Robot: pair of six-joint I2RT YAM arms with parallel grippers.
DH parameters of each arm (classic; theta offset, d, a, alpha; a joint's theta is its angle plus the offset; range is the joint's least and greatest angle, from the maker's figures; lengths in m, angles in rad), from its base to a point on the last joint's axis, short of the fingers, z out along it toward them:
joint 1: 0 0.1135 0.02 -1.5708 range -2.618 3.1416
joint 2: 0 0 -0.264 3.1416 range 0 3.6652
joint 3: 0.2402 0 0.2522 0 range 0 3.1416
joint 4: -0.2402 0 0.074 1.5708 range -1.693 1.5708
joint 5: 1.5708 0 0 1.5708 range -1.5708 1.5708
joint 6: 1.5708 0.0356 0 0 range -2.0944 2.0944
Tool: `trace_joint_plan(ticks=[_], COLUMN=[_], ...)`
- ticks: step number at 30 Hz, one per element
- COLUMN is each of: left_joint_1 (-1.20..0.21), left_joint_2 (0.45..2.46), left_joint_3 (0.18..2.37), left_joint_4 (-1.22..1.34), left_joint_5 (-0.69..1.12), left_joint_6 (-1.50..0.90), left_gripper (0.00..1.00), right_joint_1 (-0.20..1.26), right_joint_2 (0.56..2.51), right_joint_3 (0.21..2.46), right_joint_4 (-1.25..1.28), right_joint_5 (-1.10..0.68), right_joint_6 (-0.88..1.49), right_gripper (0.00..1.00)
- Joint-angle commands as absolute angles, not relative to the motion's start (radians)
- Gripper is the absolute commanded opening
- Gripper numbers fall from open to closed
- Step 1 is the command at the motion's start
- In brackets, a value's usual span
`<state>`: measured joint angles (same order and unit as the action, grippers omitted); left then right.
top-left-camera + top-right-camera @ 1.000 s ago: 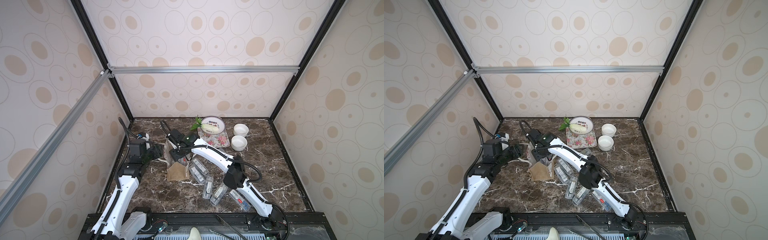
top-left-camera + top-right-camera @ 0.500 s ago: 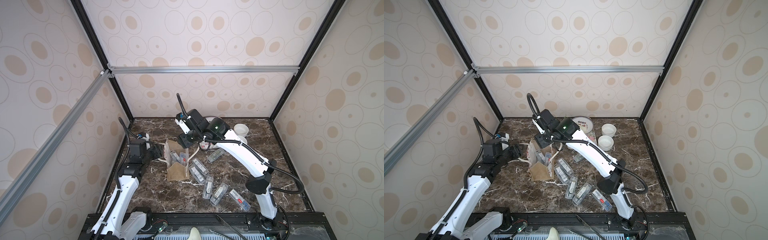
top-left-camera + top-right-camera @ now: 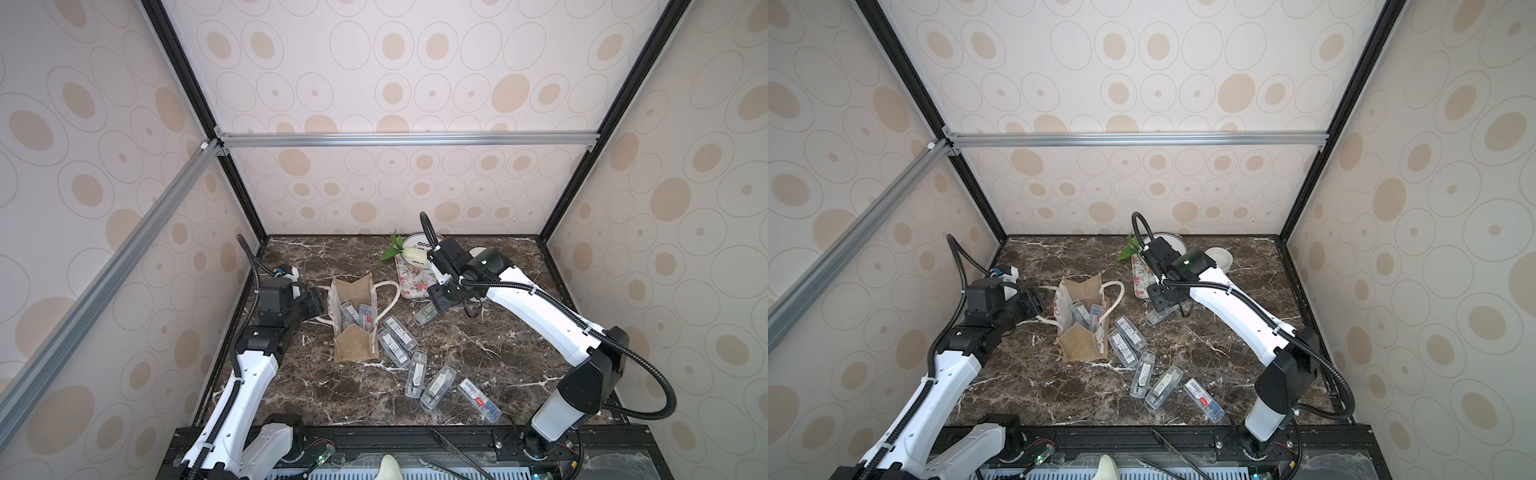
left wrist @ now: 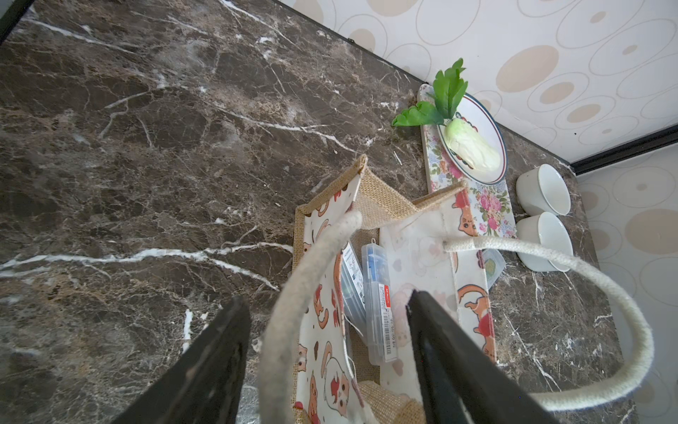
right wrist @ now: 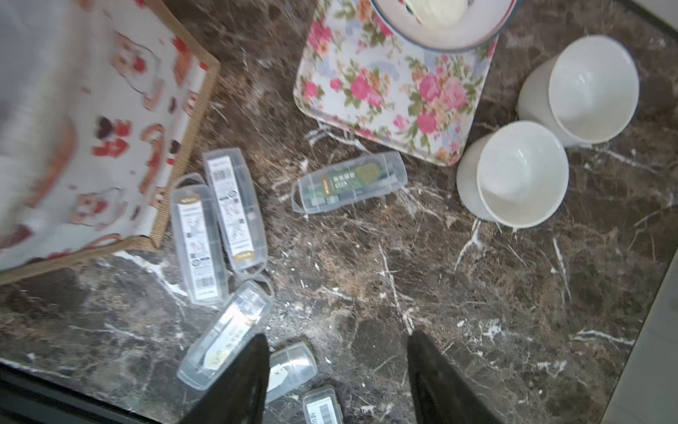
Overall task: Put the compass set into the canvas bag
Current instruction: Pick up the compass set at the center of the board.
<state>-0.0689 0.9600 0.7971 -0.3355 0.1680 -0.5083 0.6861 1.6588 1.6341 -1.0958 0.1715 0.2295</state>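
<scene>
The canvas bag (image 3: 355,349) (image 3: 1081,347) stands open left of centre with two clear compass set cases (image 3: 355,311) upright inside. My left gripper (image 3: 320,300) (image 4: 326,299) is open at the bag's left side, one rope handle (image 4: 312,264) and the printed bag wall (image 4: 323,352) lying loosely between its fingers. My right gripper (image 3: 438,305) (image 5: 337,348) hangs open and empty over the table, just above a green-labelled compass set case (image 3: 426,318) (image 5: 350,181) lying beside the floral tray. Several more cases (image 3: 400,332) (image 5: 234,205) lie on the table right of the bag.
A floral tray (image 3: 409,278) holds a plate (image 4: 488,121) with a toy cabbage (image 4: 471,147) at the back. Two white cups (image 5: 521,172) (image 5: 590,88) stand beside it. More cases (image 3: 438,386) (image 3: 478,399) lie toward the front edge. Enclosure walls ring the marble table (image 3: 498,345).
My right arm has lifted out of the bag and swung right and down, ending over the case by the floral tray. The left arm and the bag have stayed put.
</scene>
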Motion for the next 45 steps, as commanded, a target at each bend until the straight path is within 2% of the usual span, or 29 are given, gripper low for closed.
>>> trace_joint_plan(ticks=[1,4,9,18,24,29,37,45], left_joint_1=[-0.074,-0.075,-0.075,-0.077,-0.077,-0.078,-0.078,-0.077], left_joint_2=[0.966,0.968,0.964,0.961,0.963,0.956,0.947,0.948], left_joint_3=[0.836,0.839,0.841,0.83,0.827,0.816,0.811,0.81], left_joint_4=[-0.356,-0.353,-0.359,-0.357,-0.357,-0.354,-0.356,-0.355], left_joint_5=[0.156,0.156,0.153,0.149,0.144,0.143,0.138,0.14], left_joint_6=[-0.501,-0.506,-0.508,-0.511,-0.502,-0.503,-0.5,-0.503], left_gripper=[0.67,0.68,0.68,0.68,0.69,0.69,0.7,0.7], right_joint_1=[0.692,0.692,0.674,0.592,0.577,0.564,0.534,0.529], right_joint_2=[1.686,1.774,1.914,2.034,2.107,2.186,2.228,2.27], right_joint_3=[1.565,1.566,1.637,1.685,1.753,1.848,1.852,1.839], right_joint_4=[-1.057,-1.046,-1.047,-0.972,-0.948,-1.023,-1.033,-0.986], right_joint_5=[0.109,0.056,0.071,0.019,0.029,0.101,0.119,0.101], right_joint_6=[0.259,0.266,0.325,0.675,0.82,0.944,1.026,1.011], right_gripper=[0.62,0.62,0.64,0.65,0.68,0.71,0.75,0.77])
